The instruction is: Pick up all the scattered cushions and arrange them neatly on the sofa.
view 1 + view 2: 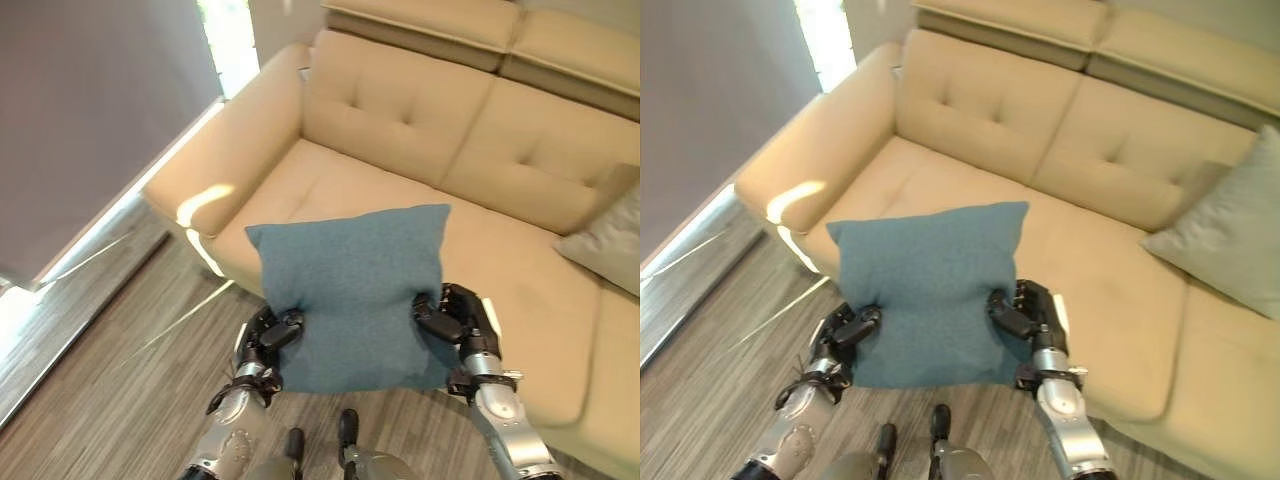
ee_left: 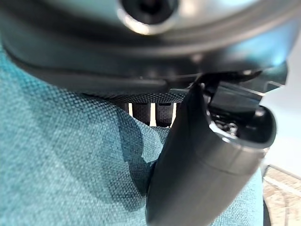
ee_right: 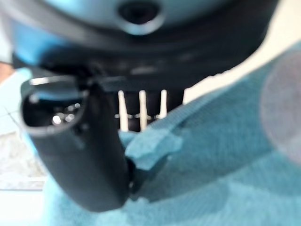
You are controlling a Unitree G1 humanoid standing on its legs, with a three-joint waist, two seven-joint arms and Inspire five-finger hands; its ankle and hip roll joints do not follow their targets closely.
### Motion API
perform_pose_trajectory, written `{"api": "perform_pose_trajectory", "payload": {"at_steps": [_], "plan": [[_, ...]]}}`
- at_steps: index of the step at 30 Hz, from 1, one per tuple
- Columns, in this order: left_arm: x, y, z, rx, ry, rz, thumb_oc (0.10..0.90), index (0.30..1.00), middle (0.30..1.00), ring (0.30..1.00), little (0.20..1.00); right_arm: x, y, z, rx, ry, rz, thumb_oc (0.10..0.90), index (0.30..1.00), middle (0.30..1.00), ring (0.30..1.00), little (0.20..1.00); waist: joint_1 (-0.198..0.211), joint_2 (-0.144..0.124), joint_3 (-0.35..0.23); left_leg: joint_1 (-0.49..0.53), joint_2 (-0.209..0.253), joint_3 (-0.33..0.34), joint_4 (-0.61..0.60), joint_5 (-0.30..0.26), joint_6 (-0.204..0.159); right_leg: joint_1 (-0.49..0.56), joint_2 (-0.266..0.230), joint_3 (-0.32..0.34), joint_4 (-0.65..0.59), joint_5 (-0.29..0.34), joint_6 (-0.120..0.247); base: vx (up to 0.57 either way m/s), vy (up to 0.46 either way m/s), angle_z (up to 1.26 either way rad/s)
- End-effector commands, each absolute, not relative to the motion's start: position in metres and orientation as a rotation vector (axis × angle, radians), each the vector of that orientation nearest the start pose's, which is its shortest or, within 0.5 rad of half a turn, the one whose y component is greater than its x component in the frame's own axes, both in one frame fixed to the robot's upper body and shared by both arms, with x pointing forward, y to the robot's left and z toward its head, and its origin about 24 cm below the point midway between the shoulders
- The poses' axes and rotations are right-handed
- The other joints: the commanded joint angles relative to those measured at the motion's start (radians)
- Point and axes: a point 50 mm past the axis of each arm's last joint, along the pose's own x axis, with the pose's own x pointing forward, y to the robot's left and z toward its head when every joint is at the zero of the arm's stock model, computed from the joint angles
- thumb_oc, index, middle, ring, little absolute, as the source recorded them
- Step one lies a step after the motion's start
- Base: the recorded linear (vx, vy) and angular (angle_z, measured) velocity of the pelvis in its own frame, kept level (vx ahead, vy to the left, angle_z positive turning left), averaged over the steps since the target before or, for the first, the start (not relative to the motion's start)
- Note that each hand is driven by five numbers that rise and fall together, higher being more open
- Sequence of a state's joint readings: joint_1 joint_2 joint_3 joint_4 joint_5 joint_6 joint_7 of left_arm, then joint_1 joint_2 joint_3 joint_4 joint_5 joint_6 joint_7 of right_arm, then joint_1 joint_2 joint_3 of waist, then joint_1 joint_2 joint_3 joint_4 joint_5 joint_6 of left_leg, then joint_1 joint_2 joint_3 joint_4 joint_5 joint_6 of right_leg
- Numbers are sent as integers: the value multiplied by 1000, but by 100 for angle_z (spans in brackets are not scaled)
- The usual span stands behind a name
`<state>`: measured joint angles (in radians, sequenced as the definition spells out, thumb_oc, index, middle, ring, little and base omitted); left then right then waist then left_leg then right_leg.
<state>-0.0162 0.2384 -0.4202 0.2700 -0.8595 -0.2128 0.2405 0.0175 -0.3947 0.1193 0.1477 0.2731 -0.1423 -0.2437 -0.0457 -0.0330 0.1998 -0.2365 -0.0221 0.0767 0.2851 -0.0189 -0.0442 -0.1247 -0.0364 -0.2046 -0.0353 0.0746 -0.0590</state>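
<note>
I hold a teal-blue square cushion (image 1: 350,290) flat in front of me, above the front edge of the beige sofa (image 1: 400,120). My left hand (image 1: 272,335) pinches its left edge, thumb on top of the fabric (image 2: 70,179). At the cushion's right edge my right hand (image 1: 450,315) grips in the same way, thumb pressed into the cloth (image 3: 225,179). A grey cushion (image 1: 1230,235) leans against the sofa's backrest on the right seat.
The sofa's left armrest (image 1: 215,165) rises beyond the cushion on the left. A wood-look floor (image 1: 90,370) runs along the sofa's front. A grey wall or blind (image 1: 90,110) and a bright window strip stand at far left. The left sofa seat (image 1: 340,190) is bare.
</note>
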Motion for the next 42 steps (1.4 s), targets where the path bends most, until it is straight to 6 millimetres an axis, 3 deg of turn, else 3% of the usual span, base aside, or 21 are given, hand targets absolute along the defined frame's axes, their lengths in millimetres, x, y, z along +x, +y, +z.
{"api": "perform_pose_trajectory", "payload": {"at_steps": [1, 3, 4, 6, 9, 13, 14, 15, 19, 22, 23, 24, 27, 29, 31, 33, 35, 38, 40, 42], "plan": [[263, 91, 50, -562, -29, -253, 400, 300, 300, 300, 300, 262, -185, 93, -11, -326, -26, 400, 300, 300, 300, 300, -24, -22, -87, 7, 46, 44, -128, -42, 10, 67, -14, 42, 60, -146, 147, 175, 3, 20], [263, 91, 50, -561, -29, -253, 400, 300, 300, 300, 300, 262, -185, 93, -11, -325, -26, 400, 300, 300, 300, 300, -25, -23, -87, 9, 44, 43, -132, -39, 10, 67, -15, 41, 60, -146, 148, 140, 8, 20], [263, 91, 53, -568, -35, -250, 400, 300, 300, 300, 300, 264, -182, 92, 25, -319, -34, 400, 300, 300, 300, 300, 2, -32, -83, -71, 54, 11, -203, 21, -6, 106, 1, 50, 49, -177, 143, 214, 15, 1], [263, 93, 55, -573, -41, -248, 400, 300, 300, 300, 300, 265, -181, 92, 47, -320, -36, 400, 300, 300, 300, 300, 14, -30, -83, -87, 61, -14, -221, 45, -16, 125, 10, 64, 55, -196, 140, 261, 67, -16], [260, 97, 50, -561, -27, -238, 400, 300, 300, 300, 300, 263, -180, 91, 61, -320, -30, 400, 300, 300, 300, 300, 17, -24, -104, -48, 58, -27, -243, 76, -11, 156, 5, 82, 71, -211, 149, 279, 137, -28], [259, 99, 49, -543, -26, -235, 400, 300, 300, 300, 300, 262, -174, 90, 73, -315, -10, 400, 300, 300, 300, 300, 21, -28, -114, -9, 40, -14, -241, 51, 16, 142, -26, 108, 155, -214, 169, 261, 194, -41], [260, 101, 50, -543, -33, -232, 400, 300, 300, 300, 300, 263, -172, 90, 73, -315, -2, 400, 300, 300, 300, 300, 23, -27, -113, 11, 32, -5, -242, 38, 29, 123, -40, 114, 212, -199, 185, 158, 205, -24], [261, 103, 53, -534, -46, -232, 400, 300, 300, 300, 300, 265, -166, 93, 58, -322, 25, 400, 300, 300, 300, 300, 14, -19, -101, 47, 26, 5, -247, 23, 52, 58, -67, 123, 349, -129, 216, 156, 205, -13], [261, 106, 55, -516, -59, -229, 400, 300, 300, 300, 300, 265, -162, 93, 62, -326, 44, 400, 300, 300, 300, 300, 5, -3, -83, 87, 33, 24, -256, -1, 73, -18, -82, 121, 486, -84, 235, 151, 168, -10], [259, 110, 52, -516, -54, -222, 400, 300, 300, 300, 300, 264, -157, 89, 55, -306, 76, 400, 300, 300, 300, 300, -1, 4, -81, 140, 27, 37, -280, -27, 76, -57, -85, 71, 424, -105, 219, 185, 54, -9], [257, 113, 49, -518, -50, -206, 400, 300, 300, 300, 300, 265, -157, 88, 49, -303, 81, 400, 300, 300, 300, 300, 1, 1, -80, 166, 24, 50, -288, -45, 75, -89, -88, 10, 332, -110, 205, 213, 17, -20], [257, 113, 49, -518, -49, -206, 400, 300, 300, 300, 300, 265, -157, 88, 49, -303, 81, 400, 300, 300, 300, 300, 0, 2, -79, 169, 25, 49, -288, -47, 74, -85, -87, 9, 330, -111, 205, 230, -8, -25], [255, 118, 47, -529, -43, -186, 400, 300, 300, 300, 300, 265, -157, 87, 49, -295, 85, 400, 300, 300, 300, 300, -2, -9, -71, 199, 16, 54, -287, -69, 69, -121, -91, -77, 201, -73, 209, 209, -52, -34], [252, 121, 41, -541, -27, -182, 400, 300, 300, 300, 300, 264, -161, 84, 40, -286, 75, 400, 300, 300, 300, 300, -1, -18, -69, 216, 4, 48, -282, -83, 69, -95, -84, -70, 148, -62, 215, 178, -75, -16], [251, 117, 38, -551, -10, -191, 400, 300, 300, 300, 300, 261, -165, 82, 33, -281, 63, 400, 300, 300, 300, 300, -9, -24, -74, 225, -8, 41, -277, -94, 65, -78, -53, -20, 130, -64, 200, 161, -90, 14], [249, 110, 36, -568, 2, -213, 400, 300, 300, 300, 300, 258, -172, 82, 26, -285, 40, 400, 300, 300, 300, 300, -18, -29, -91, 222, -9, 37, -215, -136, 38, -34, -47, -30, 82, -63, 183, 235, -163, 0], [249, 105, 36, -575, 8, -232, 400, 300, 300, 300, 300, 255, -178, 83, 26, -289, 21, 400, 300, 300, 300, 300, -26, -36, -89, 180, 8, 47, -75, -149, 0, 10, -47, -35, 55, -74, 165, 129, -143, 17], [251, 101, 40, -577, -4, -234, 400, 300, 300, 300, 300, 255, -182, 83, 27, -284, 7, 400, 300, 300, 300, 300, -20, -41, -69, 72, 25, 19, 118, -106, -29, 58, -36, -29, 36, -99, 131, 81, -113, 17], [251, 102, 40, -569, -6, -230, 400, 300, 300, 300, 300, 255, -182, 83, 18, -283, 10, 400, 300, 300, 300, 300, -14, -44, -75, 48, 35, -15, 26, -123, -13, 72, -34, -3, 29, -112, 136, 193, -12, -22], [253, 104, 43, -560, -18, -221, 400, 300, 300, 300, 300, 255, -182, 81, 12, -276, 9, 400, 300, 300, 300, 300, -2, -36, -79, 39, 45, -67, -74, -72, -19, 84, -19, 19, 27, -123, 139, 196, 51, -47]]}}
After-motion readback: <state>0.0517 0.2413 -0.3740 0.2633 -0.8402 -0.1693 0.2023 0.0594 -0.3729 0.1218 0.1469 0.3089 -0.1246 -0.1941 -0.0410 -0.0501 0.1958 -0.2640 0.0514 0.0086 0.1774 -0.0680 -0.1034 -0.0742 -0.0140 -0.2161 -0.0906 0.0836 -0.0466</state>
